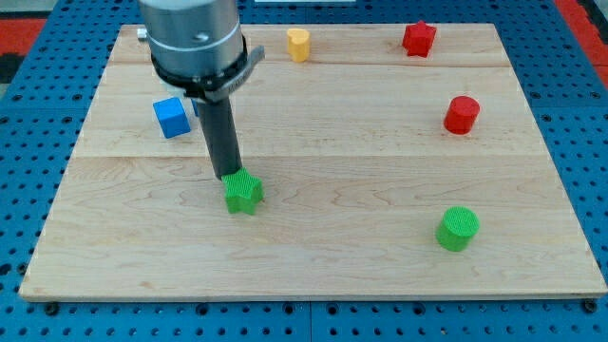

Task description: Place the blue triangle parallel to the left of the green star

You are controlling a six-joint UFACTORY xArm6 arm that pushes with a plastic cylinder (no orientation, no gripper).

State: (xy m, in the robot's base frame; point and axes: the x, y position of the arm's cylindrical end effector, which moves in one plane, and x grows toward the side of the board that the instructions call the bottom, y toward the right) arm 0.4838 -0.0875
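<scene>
Blue is the colour we are after, yet the only blue piece plainly in sight is the blue cube (171,117), up and to the view's left of our tip (231,177). A blue sliver (196,105) peeks out between that cube and the tool's dark shaft. We judge this may be the blue triangle, mostly hidden behind the tool, but we cannot tell its shape.

The tool has no jaws, so it neither clenches nor releases; it holds nothing and can only push. Our tip rests on the wooden surface (380,171), touching or just shy of the upper edge of the green star (243,193), which lies directly below it in the view.

Well off to the tool's right are a red cylinder (462,114) and a green cylinder (458,228). Beyond the tool, near the top edge, are a yellow block (298,44) and a red block (418,38).

We expect the triangle to be light, rigid and quick to slide on smooth wood. It will likely spin if nudged near a corner, so we would press against the middle of a flat side. The star looks just as easy to shift, so contact with it risks moving our reference.
</scene>
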